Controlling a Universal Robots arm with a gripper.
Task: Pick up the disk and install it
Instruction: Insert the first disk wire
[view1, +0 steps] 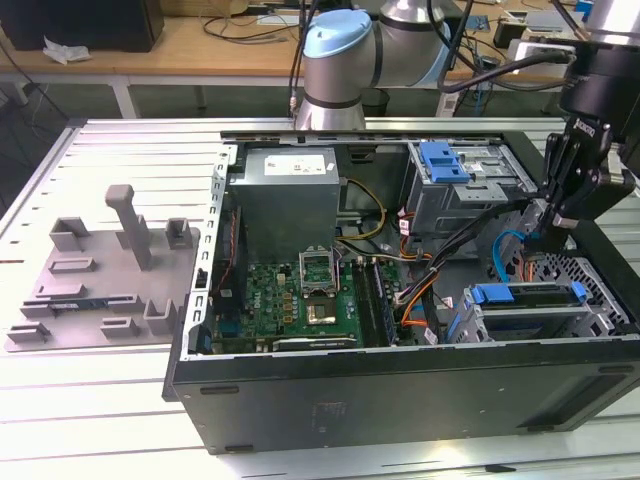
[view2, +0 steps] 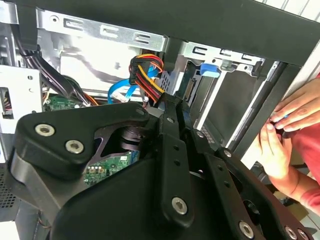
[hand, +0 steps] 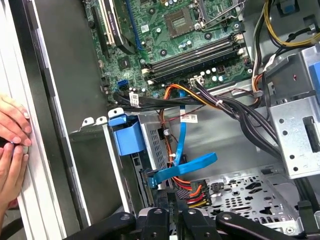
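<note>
The disk (view1: 540, 296) lies in the lower drive bay at the case's front right corner in the exterior view, its blue rail bracket (view1: 497, 294) facing the motherboard. A different blue bracket tab (hand: 127, 137) shows in each wrist view (view2: 210, 69). My gripper (view1: 548, 235) hangs just above that bay, over the perforated floor. Its fingers (hand: 159, 216) stand close together with something thin likely held between them. They are next to the red, yellow and black power connector (hand: 192, 192) and the blue flat cable (hand: 185, 167).
The open computer case (view1: 400, 385) lies on a slatted table. A grey drive cage with a blue latch (view1: 445, 160) stands at the back. Cable bundles (hand: 240, 112) cross beside the bay. A person's hands (hand: 12, 145) are beyond the case rim. A grey fixture plate (view1: 100, 280) lies at the exterior view's left.
</note>
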